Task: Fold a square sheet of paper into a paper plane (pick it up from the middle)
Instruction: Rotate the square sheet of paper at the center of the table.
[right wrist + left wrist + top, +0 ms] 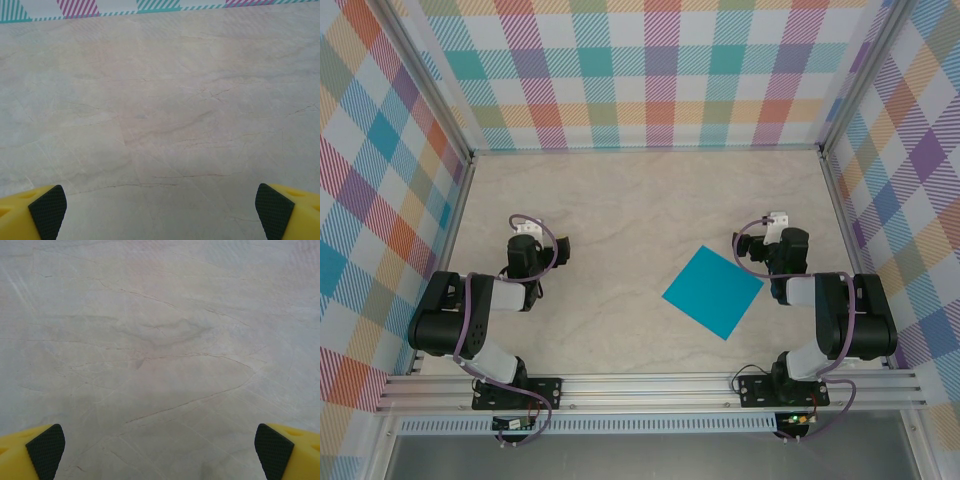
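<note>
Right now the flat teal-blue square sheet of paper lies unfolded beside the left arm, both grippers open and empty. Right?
Wrong side: the flat teal-blue square sheet of paper lies unfolded beside the right arm, not the left, as the top external view shows. The left gripper and right gripper are indeed open and empty.

No writing, label, brand or number can be read anywhere here, on the walls, table or arms.

Bright, even overhead light, only faint soft shadows, slight softness in both wrist views, no glare.
</note>
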You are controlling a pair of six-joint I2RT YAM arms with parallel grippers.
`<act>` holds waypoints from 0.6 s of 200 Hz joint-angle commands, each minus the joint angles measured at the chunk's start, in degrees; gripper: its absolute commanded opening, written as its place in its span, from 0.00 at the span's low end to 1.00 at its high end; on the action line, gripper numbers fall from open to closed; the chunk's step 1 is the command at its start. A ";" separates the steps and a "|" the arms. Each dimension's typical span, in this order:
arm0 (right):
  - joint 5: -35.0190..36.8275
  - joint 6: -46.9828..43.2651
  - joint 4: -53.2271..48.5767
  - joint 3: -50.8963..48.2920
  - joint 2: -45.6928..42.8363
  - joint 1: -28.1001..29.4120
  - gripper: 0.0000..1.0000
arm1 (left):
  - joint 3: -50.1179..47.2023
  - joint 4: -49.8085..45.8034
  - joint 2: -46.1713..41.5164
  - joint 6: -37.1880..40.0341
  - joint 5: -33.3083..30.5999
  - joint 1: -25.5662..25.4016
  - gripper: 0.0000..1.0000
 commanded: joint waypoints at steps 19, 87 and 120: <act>-1.01 0.30 -10.82 4.15 -6.44 0.59 1.00 | 2.14 -1.79 -1.62 0.68 2.54 1.06 1.00; 1.59 15.81 -56.19 14.26 -23.76 0.43 1.00 | 4.22 -18.58 -19.54 -6.88 1.06 1.41 1.00; -14.01 26.08 -70.53 23.38 -19.62 0.33 1.00 | 10.31 -41.26 -28.50 -22.78 3.40 1.40 1.00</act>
